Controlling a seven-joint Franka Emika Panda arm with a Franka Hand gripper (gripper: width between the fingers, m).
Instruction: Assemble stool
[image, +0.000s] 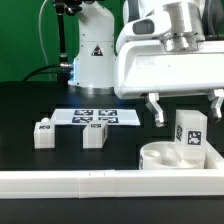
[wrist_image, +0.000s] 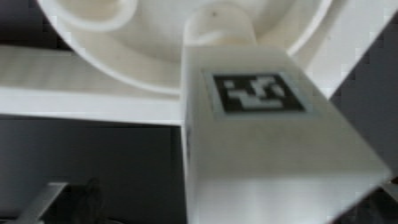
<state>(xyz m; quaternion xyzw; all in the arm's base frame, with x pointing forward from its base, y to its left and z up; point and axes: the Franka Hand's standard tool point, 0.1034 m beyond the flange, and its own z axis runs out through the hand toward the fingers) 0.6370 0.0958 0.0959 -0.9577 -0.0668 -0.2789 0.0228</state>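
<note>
The round white seat (image: 160, 157) lies on the black table at the exterior view's right, against the rail. One white leg (image: 190, 131) with a tag stands upright on it. My gripper (image: 187, 116) hangs over this leg, open, a finger on each side with a gap to both. In the wrist view the leg (wrist_image: 267, 140) fills the middle, its tag facing the camera, and the seat's (wrist_image: 125, 50) rim curves behind it. Two more legs (image: 42, 133) (image: 94, 134) stand on the table at the exterior view's left.
The marker board (image: 95, 117) lies flat behind the two loose legs. A long white L-shaped rail (image: 90, 182) runs along the front edge. The robot's white base (image: 92, 55) stands at the back.
</note>
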